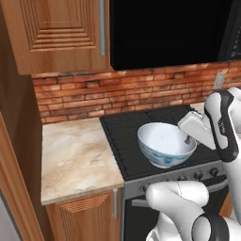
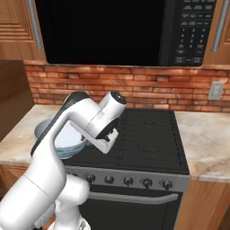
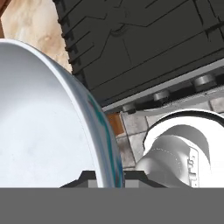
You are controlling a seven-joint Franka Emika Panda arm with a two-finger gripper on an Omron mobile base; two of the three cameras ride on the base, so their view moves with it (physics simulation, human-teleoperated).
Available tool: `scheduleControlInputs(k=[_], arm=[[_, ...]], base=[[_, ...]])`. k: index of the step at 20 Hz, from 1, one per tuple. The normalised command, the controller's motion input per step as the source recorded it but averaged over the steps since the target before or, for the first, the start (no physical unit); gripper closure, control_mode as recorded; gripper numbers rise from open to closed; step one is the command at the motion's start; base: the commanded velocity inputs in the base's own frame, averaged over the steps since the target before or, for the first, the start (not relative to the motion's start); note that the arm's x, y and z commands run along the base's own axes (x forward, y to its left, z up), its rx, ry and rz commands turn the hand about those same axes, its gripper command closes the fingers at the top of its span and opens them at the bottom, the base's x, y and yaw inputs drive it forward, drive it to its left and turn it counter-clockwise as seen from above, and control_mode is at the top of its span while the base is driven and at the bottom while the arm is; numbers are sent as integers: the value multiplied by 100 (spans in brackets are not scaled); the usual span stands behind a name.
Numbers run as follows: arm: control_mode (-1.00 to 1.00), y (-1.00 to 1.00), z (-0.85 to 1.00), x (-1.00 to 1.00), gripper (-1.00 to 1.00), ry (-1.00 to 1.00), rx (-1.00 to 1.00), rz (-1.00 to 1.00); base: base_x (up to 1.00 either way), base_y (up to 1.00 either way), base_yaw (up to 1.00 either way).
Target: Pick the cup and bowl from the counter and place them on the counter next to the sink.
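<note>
The black stove top (image 1: 141, 129) takes up the middle of the scene, with the counter (image 1: 77, 157) running off to its left under a brick wall and another stretch of the same marbled stone (image 2: 204, 132) on its far side; the sink and the cup are nowhere to be seen from here. Above the stove's front half, the bowl (image 1: 165, 143) hangs in the air, roughly level with its white inside facing up, carried by the white arm (image 2: 58, 148). In the hand view the bowl's rim (image 3: 94, 127) runs straight down between the gripper (image 3: 107, 177) tips, the white inside to one side and the blue-patterned outside to the other, so the fingers look pinched on the rim wall, one inside and one outside. My reading is that the bowl is in transit toward the sink area, with the cup yet to be handled. The risk I see lies in that grip: a wide bowl held by a single point on its edge can pivot or slide out if the arm swings fast or the base turns sharply, and it would fall onto the stove grates or the floor tiles (image 3: 131, 131) in front of the oven
</note>
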Motion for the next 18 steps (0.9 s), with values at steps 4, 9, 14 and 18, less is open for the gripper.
scheduleControlInputs(k=[4,9,14,18], arm=[[100,0,0,0,100,0,0,0],[100,0,0,0,100,0,0,0],[100,0,0,0,100,0,0,0],[100,0,0,0,100,0,0,0]], base=[[-100,-26,-13],[-90,-19,-12],[-23,-31,-46],[-2,-5,-75]])
